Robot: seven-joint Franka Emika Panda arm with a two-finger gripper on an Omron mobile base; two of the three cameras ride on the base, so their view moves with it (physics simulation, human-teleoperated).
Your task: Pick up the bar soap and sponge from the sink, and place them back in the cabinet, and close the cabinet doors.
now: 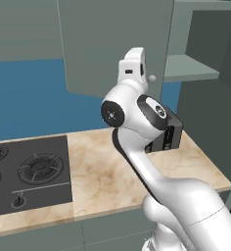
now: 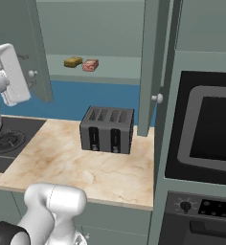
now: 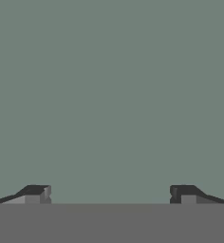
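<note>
Closing the doors looks like the step in hand, since the small mustard-yellow rectangular sponge (image 2: 73, 61) and the pinkish-red bar soap (image 2: 90, 65) already lie side by side on the plain shelf of the grey-green wall cabinet (image 2: 100, 72), upper middle of the right base view. In the hand view the gripper (image 3: 110, 192) has its two dark fingertips spread wide apart, grasping nothing, facing a flat grey-green surface at close range, probably a door panel.

The left cabinet door (image 2: 19, 43) stands swung out at the upper left of the right base view, its round pale knob (image 2: 32, 73) just beside the white hand. The right cabinet door (image 2: 151, 67) juts forward at centre right, edge-on. A good push would meet the panel flat, well away from the hinge edge, and follow its arc.

Below, a dark grey four-slot toaster (image 2: 107, 129) sits on the beige marble counter (image 2: 62, 158), under the right door's swing; the black wall oven (image 2: 203, 129) crowds the right side.
</note>
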